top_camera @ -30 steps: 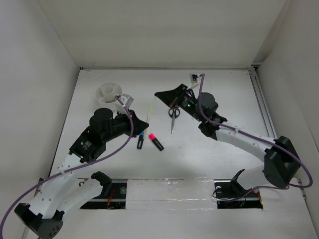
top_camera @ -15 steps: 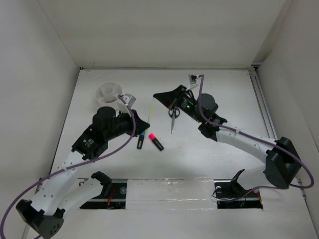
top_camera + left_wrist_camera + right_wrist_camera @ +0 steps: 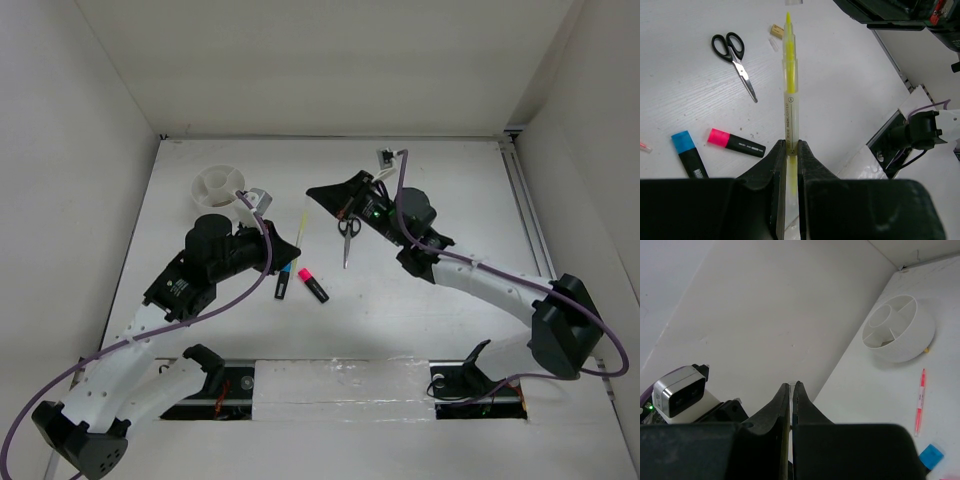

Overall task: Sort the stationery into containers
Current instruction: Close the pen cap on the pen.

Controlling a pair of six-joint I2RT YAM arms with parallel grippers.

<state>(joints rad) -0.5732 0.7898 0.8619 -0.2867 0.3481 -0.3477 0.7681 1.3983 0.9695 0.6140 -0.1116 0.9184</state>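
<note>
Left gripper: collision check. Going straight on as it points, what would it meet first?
Likely the white tabletop beyond its thin yellow pen; the small tan block lies just beside that line.

The yellow pen (image 3: 790, 95) hides its 6 o'clock end inside the left tool (image 3: 790, 146). The pink pen (image 3: 642, 146) is cut by the left wrist view's 9 o'clock edge, and the blue-capped highlighter (image 3: 932, 456) by the right wrist view's 5 o'clock corner.

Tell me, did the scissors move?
No. The scissors lie where they were, same gap up and right of the pink-capped highlighter.
</note>
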